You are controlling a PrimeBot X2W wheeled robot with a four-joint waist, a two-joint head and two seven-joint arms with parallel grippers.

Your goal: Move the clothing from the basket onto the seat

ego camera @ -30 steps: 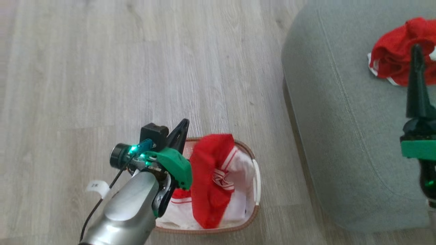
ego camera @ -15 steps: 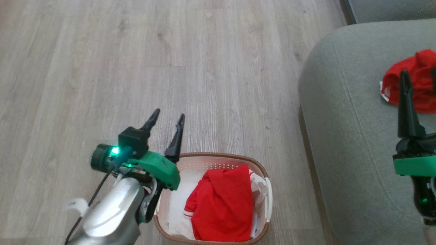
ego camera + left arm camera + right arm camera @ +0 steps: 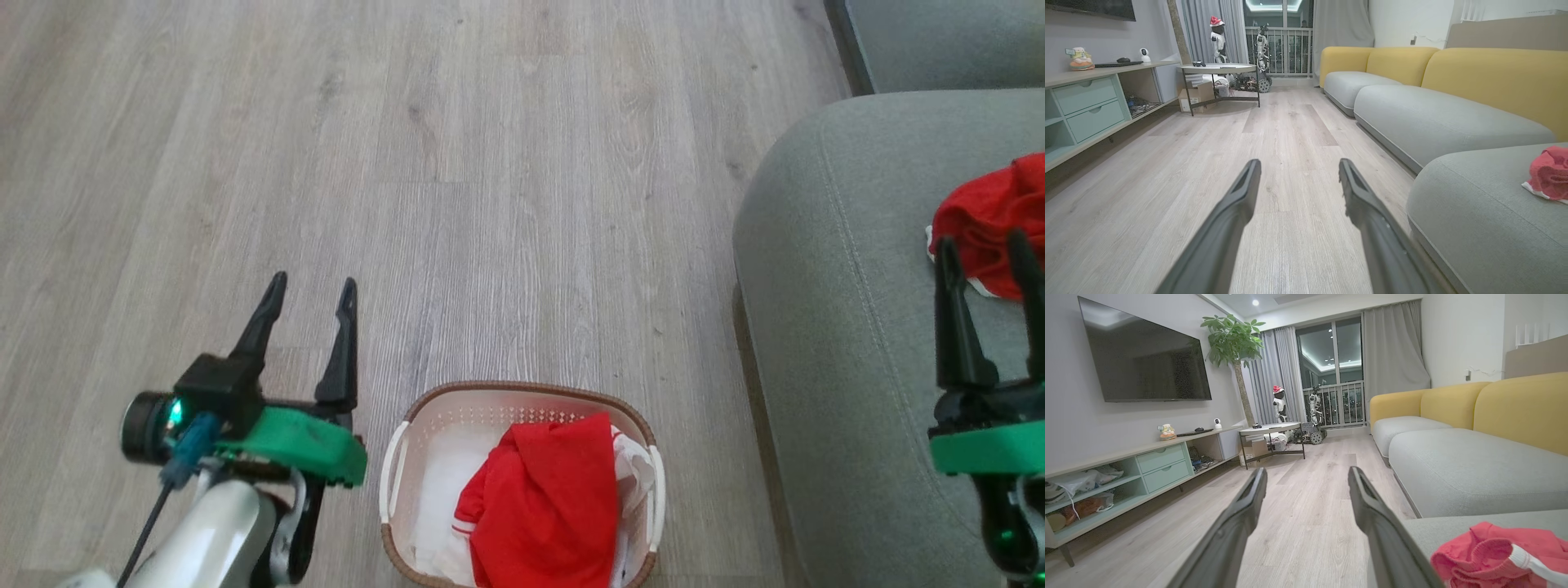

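Two grippers, both empty. Left gripper at eight o'clock in the head view, over bare wood floor, fingers spread wide with nothing between them. Same wide gap on the left gripper in the left wrist view, only floorboards beyond the tips.

Right gripper at three o'clock in the head view, above the seat. Likewise parted and holding nothing, fingers pointing toward twelve. Tips overlapping the lower edge of a crumpled red garment lying on the seat at three o'clock; touching or not, cannot tell. In the right wrist view, right gripper open just as wide, with the crumpled red garment at five o'clock beside the right finger, white trim along its edge. In the left wrist view, that garment at three o'clock on the seat.

Basket at six o'clock in the head view, standing on the floor between the two arms. Near the seat's edge but apart from it, and apart from the left gripper at its ten o'clock.

Clothing heaped inside the basket: a red piece toward the four o'clock side, a white stripe along its left edge, white fabric beneath it and on either side.

Farther off in the wrist views, more grey seat cushions with yellow backrests and a round table at eleven o'clock.
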